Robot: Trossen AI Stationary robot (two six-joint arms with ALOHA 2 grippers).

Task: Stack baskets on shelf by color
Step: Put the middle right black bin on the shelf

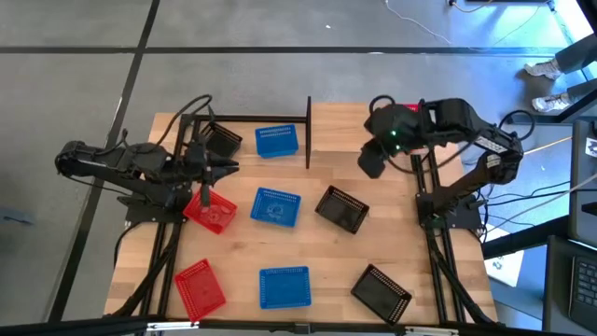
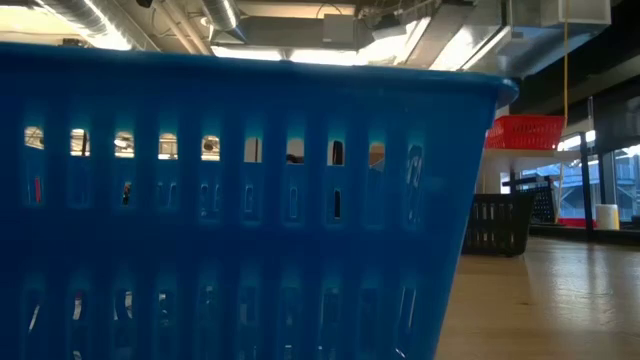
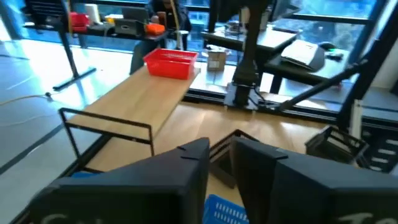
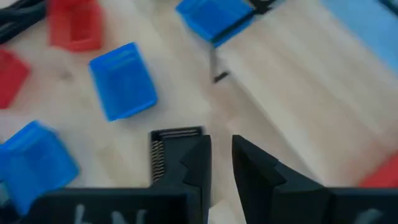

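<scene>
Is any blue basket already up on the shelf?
No, the blue basket at the table's far edge is beside a black basket on the tabletop. The other two blue baskets, one mid-table and one near the front edge, sit on the tabletop.

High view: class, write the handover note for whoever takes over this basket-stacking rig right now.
Left gripper: over the loose red basket at table left.
Right gripper: open, empty, above the shelf.
Done: the shelved red basket sits at the shelf's right end. A blue basket and a black basket lie unstacked inside the frame at back left.
Left: six baskets loose on the table, two per colour; no stack yet.
</scene>
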